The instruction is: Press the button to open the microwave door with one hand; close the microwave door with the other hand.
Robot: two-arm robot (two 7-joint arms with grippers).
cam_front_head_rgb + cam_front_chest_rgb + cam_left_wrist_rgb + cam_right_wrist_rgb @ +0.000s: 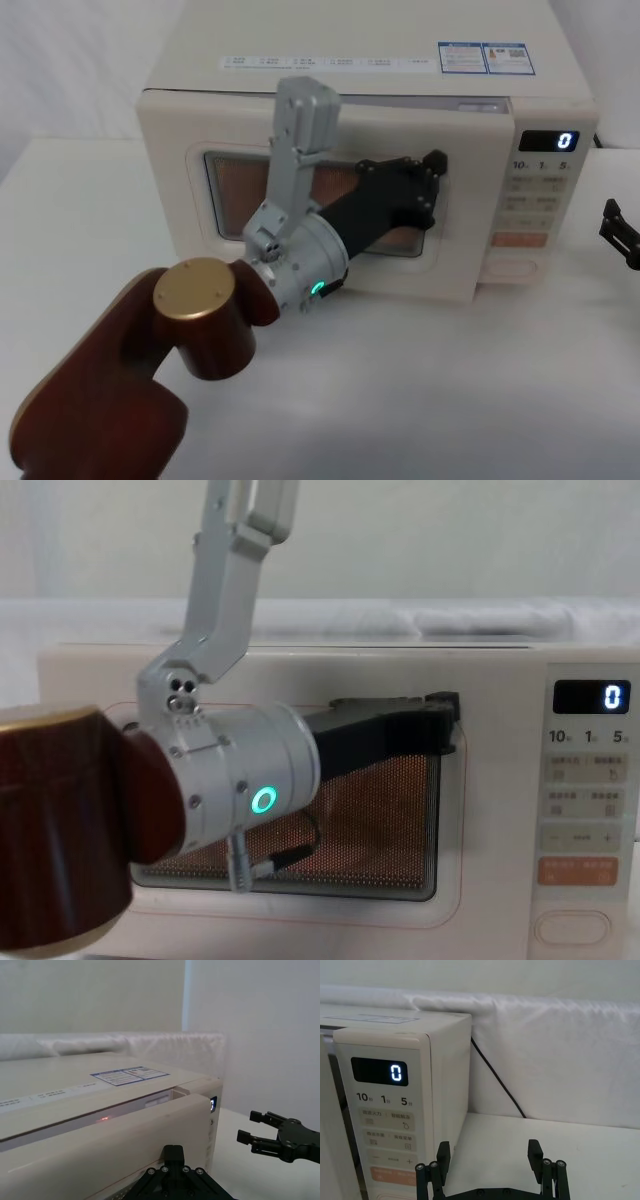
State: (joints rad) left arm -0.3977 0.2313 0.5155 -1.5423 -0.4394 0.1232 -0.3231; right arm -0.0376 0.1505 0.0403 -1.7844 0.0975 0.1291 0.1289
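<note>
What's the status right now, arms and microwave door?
Left end effector against the door, pushing. Door ajar, gap along its top edge. Right end effector open, off beside the control panel. Nothing blocking the door.

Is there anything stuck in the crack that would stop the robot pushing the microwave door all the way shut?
Nothing visible blocks it. The microwave door stands slightly ajar, a thin gap along its top edge, and the left gripper rests against its window. The right gripper waits off to the side.
</note>
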